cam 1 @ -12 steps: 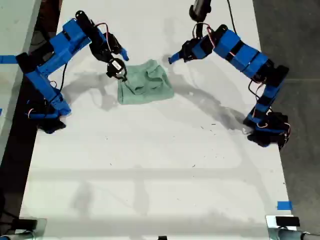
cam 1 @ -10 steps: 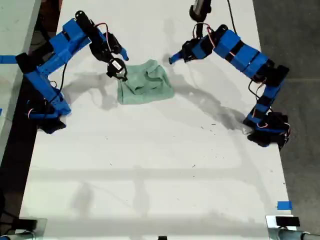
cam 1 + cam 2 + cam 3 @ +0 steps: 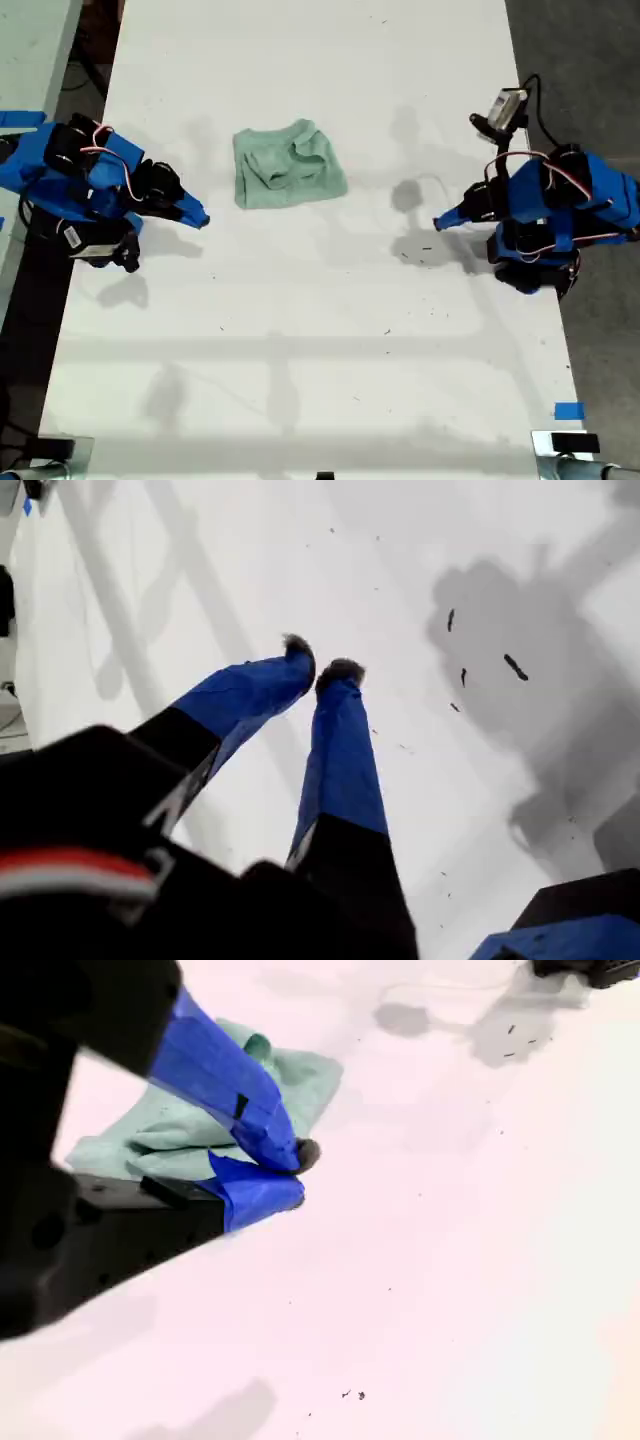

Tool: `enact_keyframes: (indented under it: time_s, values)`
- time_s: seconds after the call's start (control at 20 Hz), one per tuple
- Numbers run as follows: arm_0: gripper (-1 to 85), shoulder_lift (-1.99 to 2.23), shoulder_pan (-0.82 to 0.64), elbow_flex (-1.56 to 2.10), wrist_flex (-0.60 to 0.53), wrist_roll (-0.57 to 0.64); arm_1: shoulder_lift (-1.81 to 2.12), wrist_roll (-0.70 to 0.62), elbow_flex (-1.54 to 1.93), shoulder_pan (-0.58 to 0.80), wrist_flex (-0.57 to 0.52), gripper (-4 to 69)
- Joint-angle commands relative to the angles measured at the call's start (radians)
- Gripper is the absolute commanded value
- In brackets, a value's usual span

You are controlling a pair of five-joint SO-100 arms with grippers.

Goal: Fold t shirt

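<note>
In the exterior view, the near part of the white table (image 3: 300,350) is bare cloth-free surface, and a small piece of blue tape (image 3: 568,411) lies at its near corner on the exterior view's right. Further in, both arms are folded low at the two sides of the table. My first gripper (image 3: 440,222) is on the exterior view's right and points toward the middle of the table. In the first wrist view this gripper (image 3: 320,665) shows two blue fingers (image 3: 345,750) with dark tips, and the tips are almost together, with only a very thin gap, and nothing is between them. Under them there are only the white table and some small dark specks (image 3: 515,667), which also show near this gripper in the exterior view (image 3: 405,256). My second gripper (image 3: 200,218) is on the exterior view's left, also low and pointing inward. In the second wrist view its (image 3: 295,1175) blue fingers (image 3: 220,1075) are closed together and hold nothing. The shirt (image 3: 288,167) lies further back, in the middle of the table width, as a rumpled, nearly square mint-green bundle, apart from both grippers and nearer to the second one. In the second wrist view it (image 3: 160,1125) shows behind the fingers, flat on the table.
</note>
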Motion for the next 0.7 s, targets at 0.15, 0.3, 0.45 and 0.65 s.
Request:
enact_keyframes:
  time_s: [0.15,0.3,0.45,0.65]
  values:
    - [-0.1,0.078,0.012,0.038,0.012,-0.034,0.091,0.040,0.032,-0.031,0.034,4.1]
    - [-0.1,0.245,0.048,0.149,0.041,-0.110,0.229,0.092,0.118,-0.058,0.063,4.1]
    - [-0.1,0.348,0.135,0.281,0.012,-0.199,0.428,0.147,0.272,-0.143,0.032,6.2]
    - [-0.2,0.588,0.218,0.552,-0.144,-0.201,0.589,0.212,0.495,-0.270,-0.023,13.2]
